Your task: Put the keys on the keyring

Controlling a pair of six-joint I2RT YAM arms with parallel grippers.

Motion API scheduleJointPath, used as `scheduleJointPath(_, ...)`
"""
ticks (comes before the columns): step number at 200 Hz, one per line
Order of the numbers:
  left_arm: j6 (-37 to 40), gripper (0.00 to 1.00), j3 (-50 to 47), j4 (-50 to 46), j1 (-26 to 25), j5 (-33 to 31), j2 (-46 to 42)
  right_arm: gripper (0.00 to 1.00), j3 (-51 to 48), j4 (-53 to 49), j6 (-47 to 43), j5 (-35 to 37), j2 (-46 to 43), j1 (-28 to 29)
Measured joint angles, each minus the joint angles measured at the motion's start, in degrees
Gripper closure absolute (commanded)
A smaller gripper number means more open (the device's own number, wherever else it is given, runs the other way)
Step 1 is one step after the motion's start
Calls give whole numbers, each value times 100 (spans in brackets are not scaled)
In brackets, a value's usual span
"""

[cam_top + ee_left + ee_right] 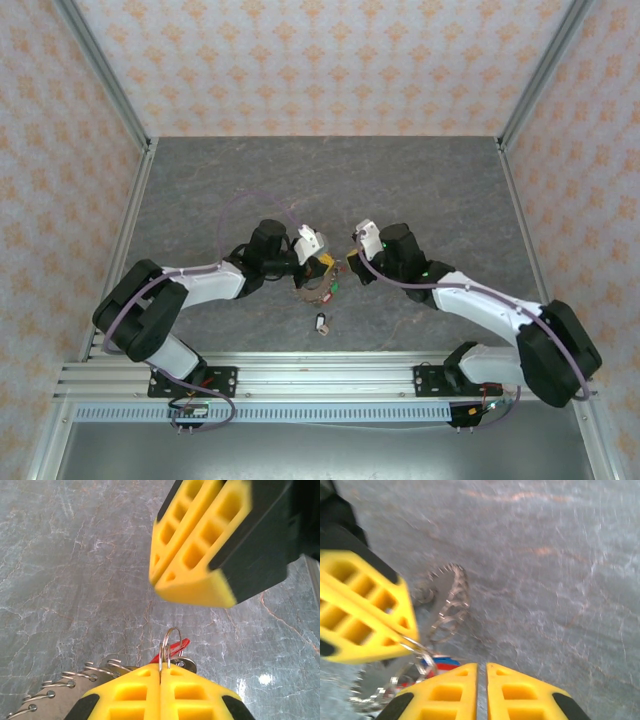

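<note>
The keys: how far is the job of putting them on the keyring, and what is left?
Done: unclear; tagged keys lie at the keyring, threading not visible. In hand: the left gripper is shut on the loop of a red-tagged key; the right gripper faces it, slightly open, empty. Remaining: one key lies apart on the table.

Two matching robot arms. The left arm (200, 283) and the right arm (490, 305) each have glossy white shells between bulky, rounded black joint housings. Black base plates (195, 380) sit at seven and five o'clock in the overhead view. A thin purple cable (236, 203) runs along each arm. The fingers (135, 697) are bright yellow, moulded with rows of rectangular pockets, with black backing at their outer corners.
</note>
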Motion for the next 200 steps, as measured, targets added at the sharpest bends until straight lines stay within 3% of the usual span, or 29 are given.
scheduleJointPath(37, -7, 100, 0, 2, 0, 2, -76, 94, 98, 122, 87, -623, 179, 2)
scheduleJointPath(115, -72, 100, -33, -11, 11, 66, -79, 95, 205, 160, 264, -688, 859, -26)
scheduleJointPath(154, -70, 100, -33, -13, 9, 68, -173, 95, 192, -61, 256, -315, 208, -28)
scheduleJointPath(176, -70, 100, -33, -11, 9, 70, -175, 96, 203, -50, 258, -533, -249, -31)
scheduleJointPath(200, -94, 100, -33, -9, 9, 72, -175, 98, 225, 50, 315, -828, -61, -31)
